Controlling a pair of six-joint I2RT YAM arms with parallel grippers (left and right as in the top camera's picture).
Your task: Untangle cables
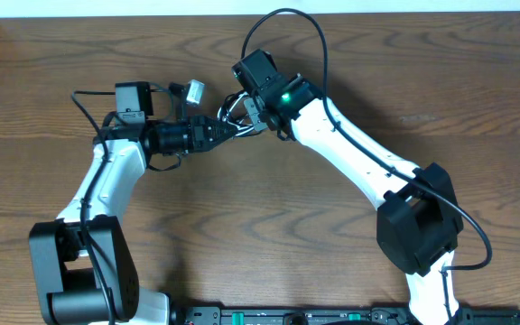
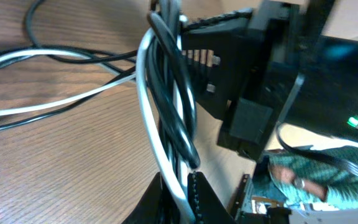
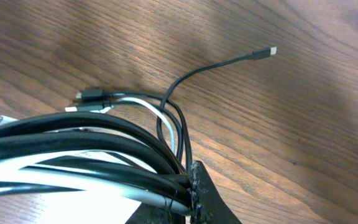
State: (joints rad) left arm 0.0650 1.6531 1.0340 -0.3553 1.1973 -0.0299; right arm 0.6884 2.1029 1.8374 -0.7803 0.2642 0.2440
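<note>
Right, my left end effector [image 1: 227, 129] and right end effector [image 1: 244, 115] are both clamped on the cables [image 3: 92, 155], a thick black-and-white bundle held between them toward the far side of the tabletop [image 1: 269, 235], thin plug ends hanging above it.

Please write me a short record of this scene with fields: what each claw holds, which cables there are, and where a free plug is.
left claw: shut on the cables
right claw: shut on the same cables
bundle: one white cable and several black ones, wound together between the claws
free end: a thin black cable runs out of the bundle; its plug hangs above the table
task state: not yet untangled
</note>
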